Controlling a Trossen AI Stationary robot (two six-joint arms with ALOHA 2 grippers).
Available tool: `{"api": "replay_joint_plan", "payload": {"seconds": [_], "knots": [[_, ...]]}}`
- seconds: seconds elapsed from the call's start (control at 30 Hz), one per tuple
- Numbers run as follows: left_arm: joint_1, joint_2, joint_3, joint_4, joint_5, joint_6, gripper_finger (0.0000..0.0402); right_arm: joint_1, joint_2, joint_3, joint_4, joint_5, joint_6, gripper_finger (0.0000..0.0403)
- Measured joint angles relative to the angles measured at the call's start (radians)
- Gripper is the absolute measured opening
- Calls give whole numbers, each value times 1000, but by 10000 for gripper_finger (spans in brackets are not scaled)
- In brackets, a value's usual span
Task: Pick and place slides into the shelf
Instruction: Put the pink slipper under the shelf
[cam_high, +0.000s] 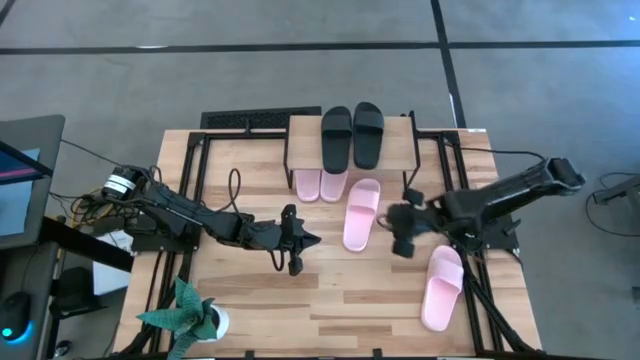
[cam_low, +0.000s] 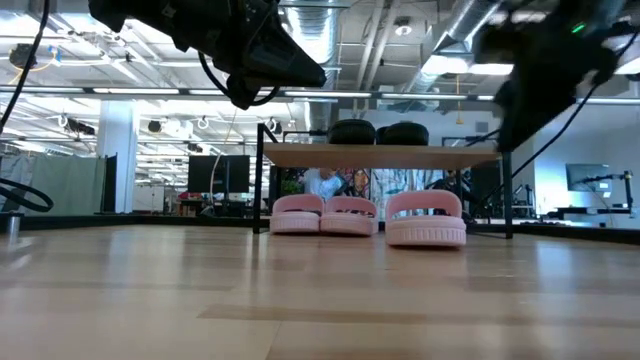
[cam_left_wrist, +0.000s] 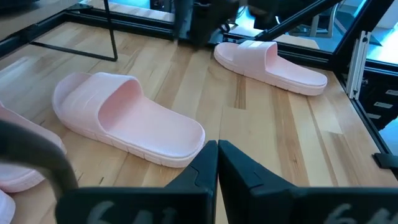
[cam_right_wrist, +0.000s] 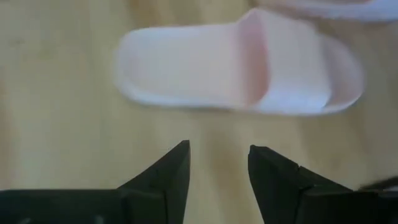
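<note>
Slide (cam_high: 361, 214) lies just in front of the shelf (cam_high: 410, 143), toe toward it, two pinks already under. Right gripper (cam_right_wrist: 217, 163) hovers beside it, slightly open, empty. I'd go for the strap and push it straight in. Left gripper (cam_left_wrist: 217, 155) is closed, empty, waiting mid-table.

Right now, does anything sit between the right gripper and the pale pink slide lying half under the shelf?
Nothing visible does. The right gripper, fingers open, hovers beside the pale pink slide sandal, with only bare wooden tabletop between them in the right wrist view.
</note>
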Motion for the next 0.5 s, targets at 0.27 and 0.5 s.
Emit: {"api": "replay_joint_plan", "payload": {"seconds": [0.27,0.5], "knots": [[0,0,0,0,0,24,0,402,-82,2,-168,-4,473,130],[0,0,0,0,9,25,0,656,16,56,-252,-4,777,105]]}}
